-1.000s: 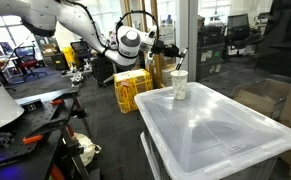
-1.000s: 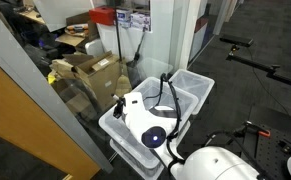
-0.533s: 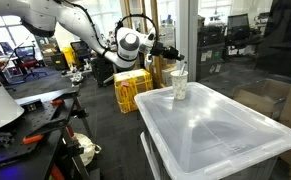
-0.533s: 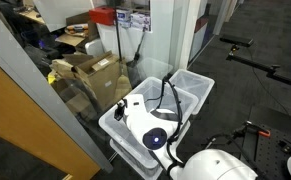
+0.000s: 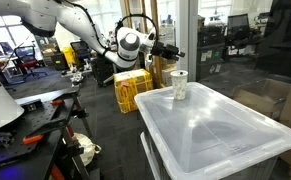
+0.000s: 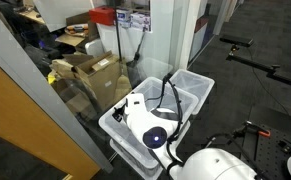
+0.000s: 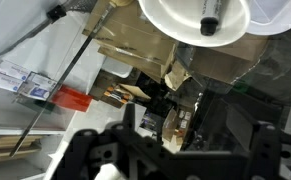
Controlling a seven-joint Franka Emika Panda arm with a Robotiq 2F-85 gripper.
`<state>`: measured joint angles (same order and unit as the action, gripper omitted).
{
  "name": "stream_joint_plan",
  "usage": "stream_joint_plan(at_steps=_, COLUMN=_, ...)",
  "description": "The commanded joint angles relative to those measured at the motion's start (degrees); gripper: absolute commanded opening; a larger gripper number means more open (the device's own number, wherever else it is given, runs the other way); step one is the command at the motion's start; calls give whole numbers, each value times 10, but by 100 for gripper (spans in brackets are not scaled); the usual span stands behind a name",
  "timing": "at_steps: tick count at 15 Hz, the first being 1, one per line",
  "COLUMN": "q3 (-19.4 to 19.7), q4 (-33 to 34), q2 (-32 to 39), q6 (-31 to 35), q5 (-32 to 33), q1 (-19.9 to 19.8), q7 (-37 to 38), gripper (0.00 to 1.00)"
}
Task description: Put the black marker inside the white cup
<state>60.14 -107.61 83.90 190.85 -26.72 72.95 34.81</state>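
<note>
Could bump the rim of the tall white paper cup (image 5: 178, 86) and tip it over on the big see-through plastic box (image 5: 225, 128) when pulling away, hanging just above it with the dark metal gripper (image 5: 177, 53) spread open and empty, the thin black marker stick (image 7: 211, 15) already inside the cup

There is one white cup (image 5: 178, 85) and one black marker (image 7: 211, 14), the marker showing most clearly in the wrist view. There is one robot arm (image 5: 95, 30) with one tool (image 5: 175, 52). Two clear plastic storage bins (image 5: 220, 130) and one yellow crate (image 5: 132, 92) can be counted. In an exterior view there are at least two cardboard boxes (image 6: 93, 72); any more are too cluttered to count.
</note>
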Motion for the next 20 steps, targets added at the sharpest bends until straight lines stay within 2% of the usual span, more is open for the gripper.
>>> stream_joint_plan(at_steps=1, q3=2, q4=-21, q2=-27, q6=13, q5=-13, q1=3, q7=-40, gripper=100)
stream_joint_plan(at_steps=6, q3=11, q4=-46, q2=-57, q6=19, q5=-21, q1=7, q7=-67, gripper=100)
stream_joint_plan(at_steps=15, q3=-17, q4=-92, q2=-153, q6=107, q5=-19, q1=-32, q7=-132, gripper=100)
stream_joint_plan(at_steps=16, q3=-5, q4=-72, q2=-147, q6=75, q5=-29, q1=-24, q7=-134, gripper=100)
stream_joint_plan(at_steps=20, q3=-8, q4=-70, q2=-176, q6=76, q5=-23, q1=-33, q7=-155, gripper=100)
